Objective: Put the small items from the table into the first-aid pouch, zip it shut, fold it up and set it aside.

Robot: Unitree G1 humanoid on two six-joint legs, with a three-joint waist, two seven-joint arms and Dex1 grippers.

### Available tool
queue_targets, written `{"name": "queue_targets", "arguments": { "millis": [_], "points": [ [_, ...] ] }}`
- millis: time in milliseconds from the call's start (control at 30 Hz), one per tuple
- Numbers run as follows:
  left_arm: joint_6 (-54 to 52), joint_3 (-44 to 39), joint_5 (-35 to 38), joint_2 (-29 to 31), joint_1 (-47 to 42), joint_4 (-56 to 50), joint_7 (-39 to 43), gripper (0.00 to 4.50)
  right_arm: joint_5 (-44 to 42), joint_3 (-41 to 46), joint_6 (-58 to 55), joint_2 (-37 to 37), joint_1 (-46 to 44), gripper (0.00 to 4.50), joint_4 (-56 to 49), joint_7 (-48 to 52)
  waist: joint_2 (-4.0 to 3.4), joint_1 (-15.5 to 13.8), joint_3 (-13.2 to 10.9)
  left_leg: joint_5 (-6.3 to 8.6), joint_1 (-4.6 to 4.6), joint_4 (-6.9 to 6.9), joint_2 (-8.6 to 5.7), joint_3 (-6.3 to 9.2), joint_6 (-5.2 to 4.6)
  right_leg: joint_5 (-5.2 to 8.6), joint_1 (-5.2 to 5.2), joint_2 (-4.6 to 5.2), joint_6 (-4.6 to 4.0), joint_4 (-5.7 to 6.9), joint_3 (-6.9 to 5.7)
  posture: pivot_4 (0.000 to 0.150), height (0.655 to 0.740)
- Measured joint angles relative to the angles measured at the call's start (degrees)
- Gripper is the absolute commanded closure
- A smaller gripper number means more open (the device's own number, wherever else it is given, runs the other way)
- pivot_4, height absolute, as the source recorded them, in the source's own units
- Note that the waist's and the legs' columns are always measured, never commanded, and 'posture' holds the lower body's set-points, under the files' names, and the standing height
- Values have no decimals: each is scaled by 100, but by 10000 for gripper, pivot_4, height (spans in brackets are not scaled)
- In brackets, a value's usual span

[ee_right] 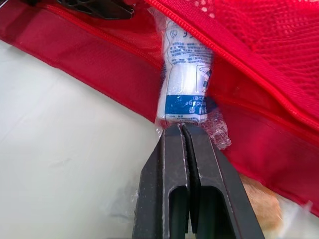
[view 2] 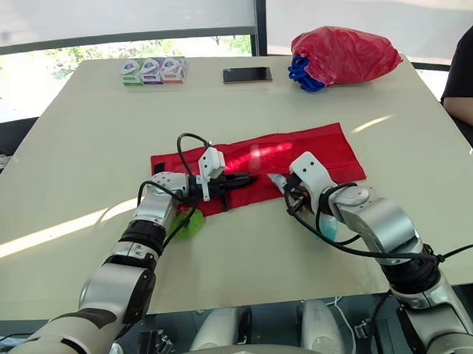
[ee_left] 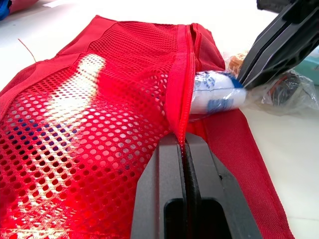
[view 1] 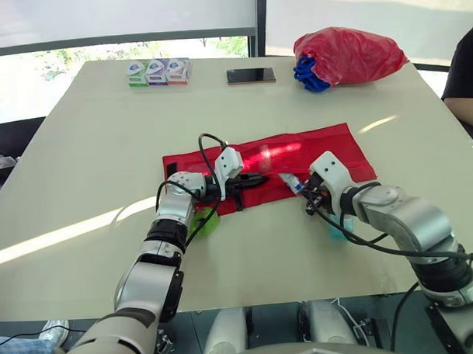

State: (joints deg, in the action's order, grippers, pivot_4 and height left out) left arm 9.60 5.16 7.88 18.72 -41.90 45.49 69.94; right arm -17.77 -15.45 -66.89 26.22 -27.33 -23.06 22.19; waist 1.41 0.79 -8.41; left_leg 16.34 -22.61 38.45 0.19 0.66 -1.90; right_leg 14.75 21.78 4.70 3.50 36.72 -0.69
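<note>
The red first-aid pouch [view 1: 313, 151] lies unfolded flat in the middle of the table. My left gripper [ee_left: 183, 139] is shut on the zipper edge of its mesh pocket [ee_left: 89, 114], holding the opening up. A white bandage roll [ee_right: 184, 74] in clear wrap sits halfway inside that opening. My right gripper [ee_right: 182, 127] is shut on the wrap's near end, just off the pouch's front edge. In the left eye view the two grippers face each other, left gripper [view 1: 260, 178] and right gripper [view 1: 301, 190].
A green item [view 1: 203, 222] lies under my left forearm and a teal packet [view 1: 335, 232] by my right one. At the far side are three small boxes [view 1: 159, 72], a phone [view 1: 250, 75] and a red plastic bag [view 1: 349, 55]. A person [view 1: 466, 68] sits at the right edge.
</note>
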Motion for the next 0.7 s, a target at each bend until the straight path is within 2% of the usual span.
{"name": "queue_targets", "arguments": {
  "millis": [700],
  "points": [
    [-25,1,-14,14,-4,-7,27,45000,390,-118,729,-1174,-691,44499,1073,-156,-1,3,0,-1,1,0,-1,-1,2,0,1,-1,0,3,0,1500,7400]
  ]
}}
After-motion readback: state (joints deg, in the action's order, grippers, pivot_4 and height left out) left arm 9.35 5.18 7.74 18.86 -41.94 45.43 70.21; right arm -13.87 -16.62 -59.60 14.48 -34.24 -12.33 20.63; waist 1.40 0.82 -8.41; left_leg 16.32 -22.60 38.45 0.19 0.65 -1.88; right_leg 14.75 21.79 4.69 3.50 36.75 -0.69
